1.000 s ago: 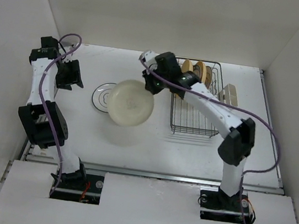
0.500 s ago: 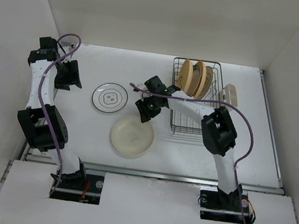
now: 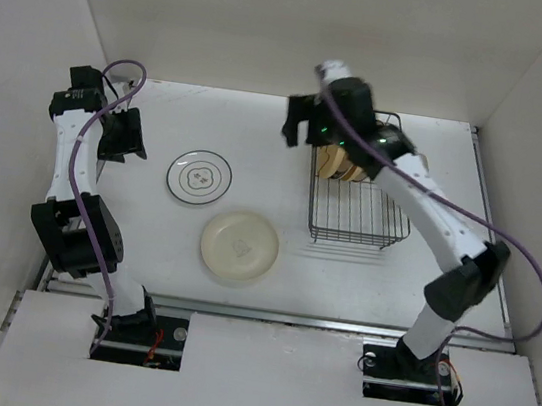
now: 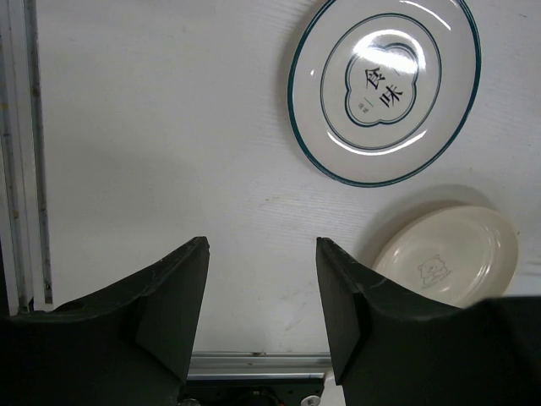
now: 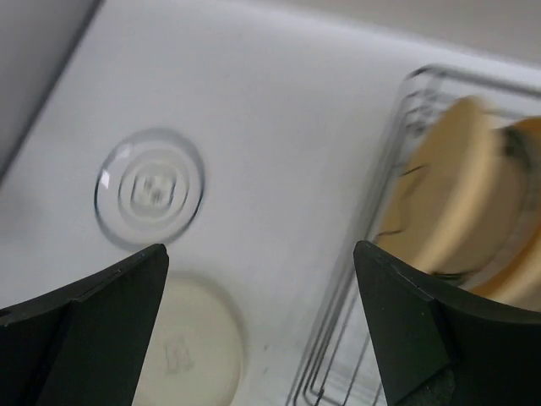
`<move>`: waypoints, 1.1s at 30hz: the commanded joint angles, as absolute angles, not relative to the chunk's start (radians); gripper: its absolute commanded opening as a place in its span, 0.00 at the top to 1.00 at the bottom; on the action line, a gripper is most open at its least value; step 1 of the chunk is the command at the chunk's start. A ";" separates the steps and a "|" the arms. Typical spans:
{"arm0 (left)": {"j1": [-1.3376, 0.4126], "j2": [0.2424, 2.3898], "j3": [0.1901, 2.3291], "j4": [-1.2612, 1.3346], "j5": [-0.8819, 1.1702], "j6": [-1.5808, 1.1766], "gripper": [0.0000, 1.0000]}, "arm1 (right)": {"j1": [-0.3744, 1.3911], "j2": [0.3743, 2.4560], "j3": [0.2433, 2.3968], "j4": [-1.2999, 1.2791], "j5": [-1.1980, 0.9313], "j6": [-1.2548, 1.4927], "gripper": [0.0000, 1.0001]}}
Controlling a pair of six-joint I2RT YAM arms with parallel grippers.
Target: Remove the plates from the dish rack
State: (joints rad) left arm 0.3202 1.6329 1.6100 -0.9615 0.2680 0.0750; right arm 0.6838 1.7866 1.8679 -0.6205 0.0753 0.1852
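Holding nothing in the wide-spread right gripper (image 5: 260, 258) above the dish rack's (image 3: 359, 221) far left corner, two yellow-tan plates (image 5: 448, 194) upright inside, nor in the parted left gripper (image 4: 260, 313), ringed plate (image 3: 199, 177) and cream plate (image 3: 239, 246) flat on the table (image 3: 261, 131).

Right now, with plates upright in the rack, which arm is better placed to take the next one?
Right. The open right gripper hovers by the dish rack, next to the upright yellow-tan plates. The left gripper, also open, is across the table, beyond the two plates lying flat.
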 commanded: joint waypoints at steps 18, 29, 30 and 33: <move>0.319 1.528 1.548 -0.931 0.218 0.129 0.48 | 0.169 1.819 1.701 -0.649 0.147 0.483 0.48; 0.319 1.528 1.539 -0.931 0.209 0.129 0.48 | 0.169 1.938 1.801 -0.683 0.198 0.424 1.00; 0.319 1.528 1.539 -0.931 0.200 0.129 0.48 | 0.182 1.927 1.810 -0.692 0.219 0.405 1.00; 0.319 1.528 1.539 -0.931 0.190 0.138 0.48 | 0.210 1.873 1.842 -0.715 0.320 0.384 1.00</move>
State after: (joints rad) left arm 0.3202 1.5730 1.5452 -0.9310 0.2077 0.1226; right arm 0.1944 1.9347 1.7710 -0.7361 0.2291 0.3923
